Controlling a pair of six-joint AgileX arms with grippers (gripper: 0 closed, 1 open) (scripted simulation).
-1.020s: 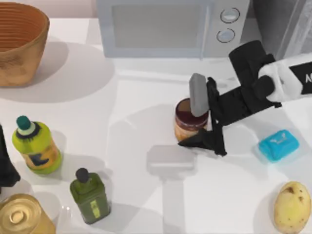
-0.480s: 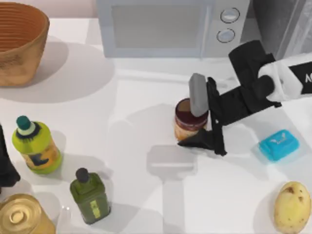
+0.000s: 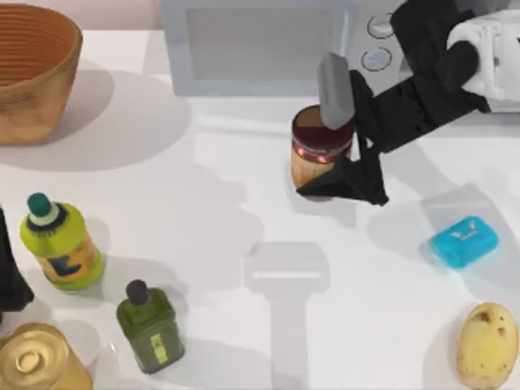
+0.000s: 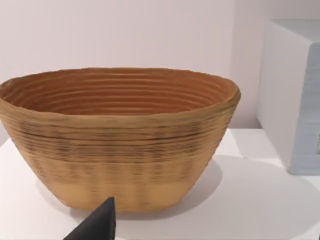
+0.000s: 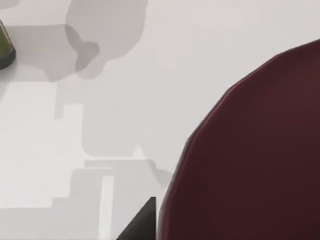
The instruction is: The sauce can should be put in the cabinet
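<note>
Gripping the small upright sauce can [image 3: 319, 156] with its maroon top and orange-red label in the right hand [image 3: 341, 138], clenched on it just in front of the light grey two-knob microwave [image 3: 276, 45], long axis vertical, needing carrying rightward past the microwave toward the dark grey cabinet, left arm parked.

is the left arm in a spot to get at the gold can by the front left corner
Probably yes. The left arm sits at the table's left edge, right beside the gold can, with nothing between them. The green bottle stands close by, though, so the approach looks tight.
</note>
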